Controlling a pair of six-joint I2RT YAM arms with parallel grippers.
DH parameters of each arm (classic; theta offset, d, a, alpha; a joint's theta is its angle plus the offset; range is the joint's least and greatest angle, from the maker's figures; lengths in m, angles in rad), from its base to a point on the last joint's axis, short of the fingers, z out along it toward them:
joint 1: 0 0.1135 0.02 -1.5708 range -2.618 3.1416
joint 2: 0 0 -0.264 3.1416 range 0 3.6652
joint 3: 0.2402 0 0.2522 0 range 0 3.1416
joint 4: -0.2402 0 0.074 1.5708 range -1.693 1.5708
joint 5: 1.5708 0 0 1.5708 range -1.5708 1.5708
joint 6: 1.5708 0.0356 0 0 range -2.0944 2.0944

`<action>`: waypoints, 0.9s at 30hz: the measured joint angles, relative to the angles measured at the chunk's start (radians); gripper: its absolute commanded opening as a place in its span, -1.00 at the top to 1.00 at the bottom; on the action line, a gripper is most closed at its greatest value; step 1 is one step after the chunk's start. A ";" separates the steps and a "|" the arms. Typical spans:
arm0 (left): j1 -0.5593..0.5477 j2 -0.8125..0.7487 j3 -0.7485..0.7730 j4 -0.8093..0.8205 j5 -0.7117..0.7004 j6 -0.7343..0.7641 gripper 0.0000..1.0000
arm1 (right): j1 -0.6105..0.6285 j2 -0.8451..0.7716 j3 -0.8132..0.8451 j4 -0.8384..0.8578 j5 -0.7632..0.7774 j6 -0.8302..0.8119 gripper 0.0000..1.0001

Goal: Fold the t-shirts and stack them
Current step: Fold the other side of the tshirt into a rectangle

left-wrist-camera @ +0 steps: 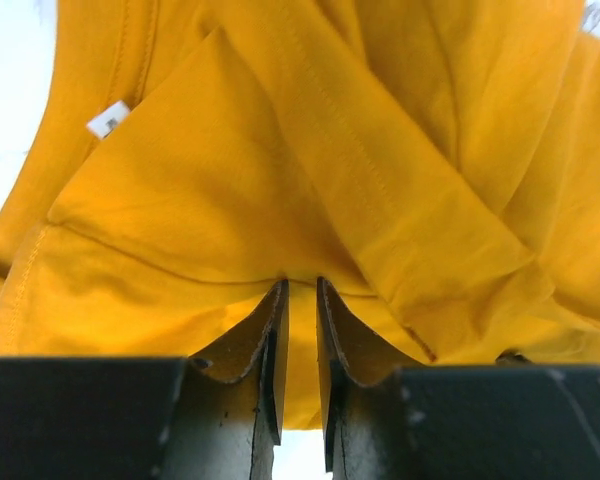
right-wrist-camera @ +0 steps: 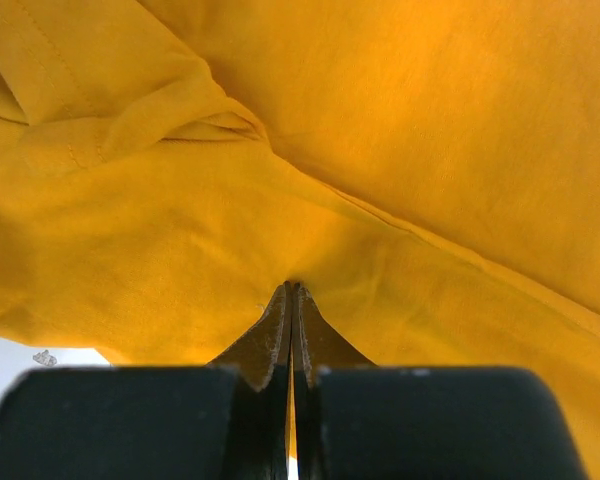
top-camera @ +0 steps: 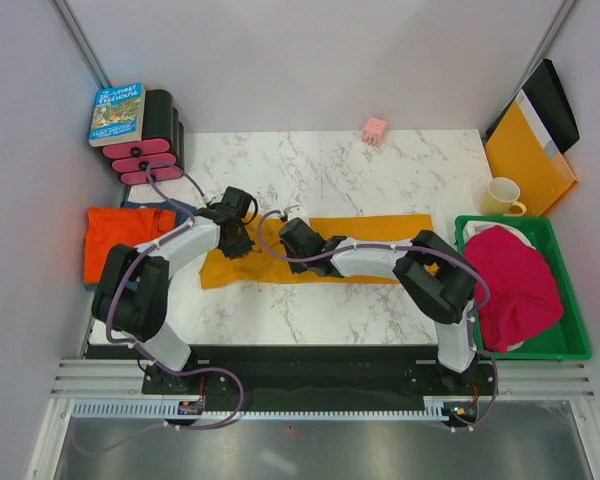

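Note:
The mustard-yellow t-shirt (top-camera: 372,228) lies folded in a long strip across the middle of the table. My left gripper (top-camera: 236,238) is at its left end, jaws nearly closed with nothing pinched between them (left-wrist-camera: 302,282). My right gripper (top-camera: 294,240) is just right of it, shut on a fold of the same shirt (right-wrist-camera: 292,285). The red-orange t-shirt (top-camera: 118,238) lies folded at the left edge, with a bit of dusty blue cloth (top-camera: 176,207) showing at its far side. The magenta-pink t-shirt (top-camera: 515,280) is bunched in the green bin.
The green bin (top-camera: 572,345) stands at the right edge. A cream mug (top-camera: 502,195) and the yellow-orange folder (top-camera: 528,158) are behind it. A book (top-camera: 117,112) rests on a black and pink rack (top-camera: 150,150) at the back left. A small pink object (top-camera: 374,129) sits at the back.

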 measured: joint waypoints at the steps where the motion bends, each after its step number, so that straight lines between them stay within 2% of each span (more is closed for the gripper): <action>1: 0.000 0.010 0.010 0.001 0.000 0.000 0.53 | 0.000 0.000 0.000 0.001 -0.001 0.000 1.00; 9: 0.000 0.083 0.103 0.013 0.003 0.009 0.52 | 0.000 0.006 0.000 0.014 -0.013 0.009 1.00; 10: 0.000 0.091 0.111 0.018 0.005 0.011 0.44 | 0.000 0.006 0.000 0.015 -0.013 0.011 1.00; 11: 0.000 0.094 0.115 0.020 0.012 0.011 0.19 | 0.000 0.006 0.000 0.016 -0.013 0.011 1.00; 13: 0.000 0.094 0.116 0.019 0.022 0.014 0.00 | 0.000 0.006 0.000 0.017 -0.013 0.012 1.00; 14: 0.000 0.094 0.115 0.021 0.025 0.014 -0.20 | 0.000 0.006 0.000 0.018 -0.014 0.013 1.00; 17: -0.001 0.084 0.106 0.030 0.036 0.018 -0.33 | 0.000 0.007 0.000 0.019 -0.014 0.014 1.00; 22: -0.005 0.051 0.101 0.055 0.056 0.017 -0.29 | 0.000 0.007 0.000 0.019 -0.014 0.014 1.00; 26: -0.016 0.046 0.101 0.072 0.081 0.014 0.00 | 0.000 0.007 0.000 0.019 -0.013 0.014 1.00; 27: -0.019 0.046 0.100 0.075 0.084 0.012 0.02 | 0.000 0.007 0.000 0.019 -0.013 0.015 1.00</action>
